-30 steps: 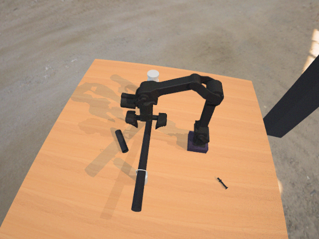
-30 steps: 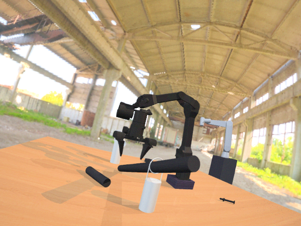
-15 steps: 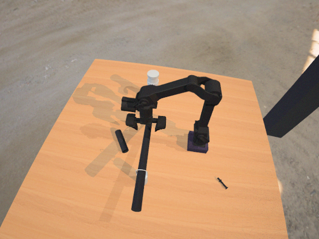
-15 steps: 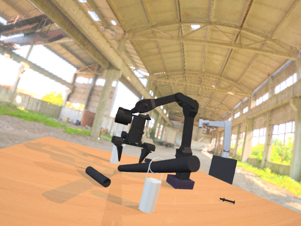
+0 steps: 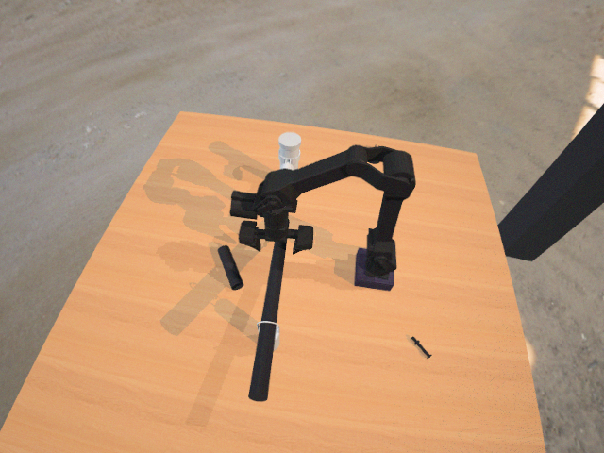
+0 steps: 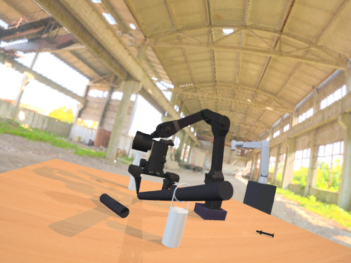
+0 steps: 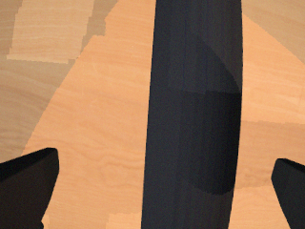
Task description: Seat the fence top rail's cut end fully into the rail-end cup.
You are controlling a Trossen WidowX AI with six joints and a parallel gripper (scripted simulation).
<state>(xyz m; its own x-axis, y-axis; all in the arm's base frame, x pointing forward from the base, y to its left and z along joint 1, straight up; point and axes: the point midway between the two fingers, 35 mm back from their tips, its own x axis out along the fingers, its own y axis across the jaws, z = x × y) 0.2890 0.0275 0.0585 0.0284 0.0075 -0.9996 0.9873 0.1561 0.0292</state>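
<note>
The dark rail (image 5: 275, 282) (image 6: 204, 192) (image 7: 191, 119) runs through the wire loop cap (image 6: 182, 183) on the short white post (image 5: 276, 337) (image 6: 175, 226). My gripper (image 5: 276, 250) (image 6: 151, 191) (image 7: 171, 167) is open and empty at the rail's far part, with one finger on each side and gaps to the rail in the wrist view. The big white post (image 5: 290, 140) (image 6: 131, 183) stands beyond, its brace band (image 5: 290, 159) high up near the cap. The arm hides most of the rail-end cup and, in the top view, the rail's far end.
A short dark cylinder (image 5: 230, 268) (image 6: 114, 205) lies left of the rail on the wooden table (image 5: 122, 380) (image 6: 34, 226). A small black bolt (image 5: 421, 346) (image 6: 265, 233) lies to the right. The arm's purple base (image 5: 374, 281) (image 6: 210, 212) stands right of the rail.
</note>
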